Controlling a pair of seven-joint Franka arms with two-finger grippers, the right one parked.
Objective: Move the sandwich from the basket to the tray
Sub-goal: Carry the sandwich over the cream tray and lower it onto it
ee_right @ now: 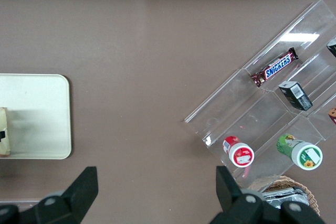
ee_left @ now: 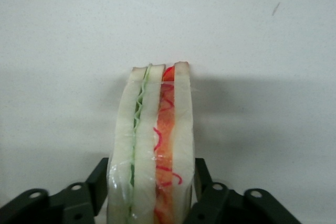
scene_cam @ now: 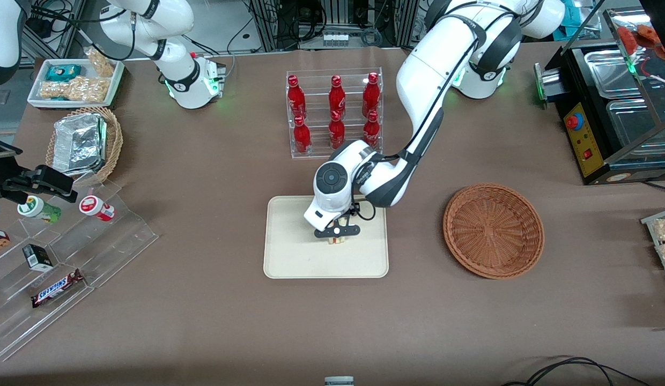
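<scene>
Clamped between your gripper (ee_left: 152,203) fingers, the sandwich (ee_left: 154,145) is hanging low over the tray (scene_cam: 289,257); the basket (scene_cam: 493,230) is sitting empty, so you're only lacking the release.

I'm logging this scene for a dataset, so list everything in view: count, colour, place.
sandwich: 1, white bread with green and orange-red filling, between the gripper's fingers over the tray
tray: 1, cream, mid-table
basket: 1, reddish-brown wicker, beside the tray toward the working arm's end
bottles: 6, red, in a clear rack farther from the camera than the tray
foil pack: 1, silver, in a tan basket toward the parked arm's end
Snickers bar: 1, brown, on the clear stepped stand
gripper: 1, black, shut on the sandwich above the tray
</scene>
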